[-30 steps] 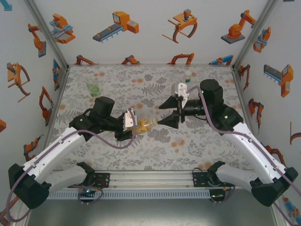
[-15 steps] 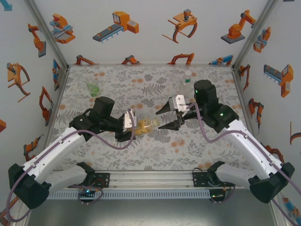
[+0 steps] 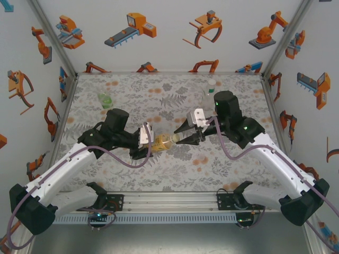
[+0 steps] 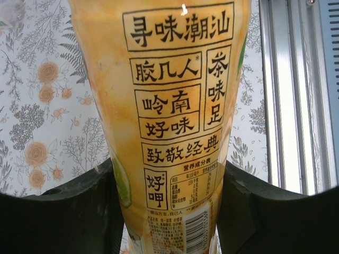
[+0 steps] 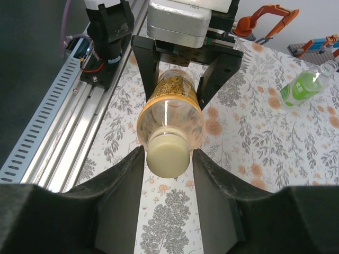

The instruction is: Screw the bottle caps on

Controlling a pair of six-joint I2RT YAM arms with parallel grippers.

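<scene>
Amber bottle (image 4: 175, 79) | gripped by left tool (image 4: 168, 185) | right tool (image 5: 168, 152) flanks yellow cap (image 5: 168, 157)

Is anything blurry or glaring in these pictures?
Left wrist view: the amber bottle has a sharp label, with one small glare spot at the top. Right wrist view: a bright streak on the bottle's shoulder, near fingers dark and soft. Top view: even light, faint shadows.

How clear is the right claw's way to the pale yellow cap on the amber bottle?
Probably yes. The left claw holds the amber bottle sideways, neck toward the right claw, whose fingers flank the pale yellow cap with nothing between. They don't grip it yet.
</scene>
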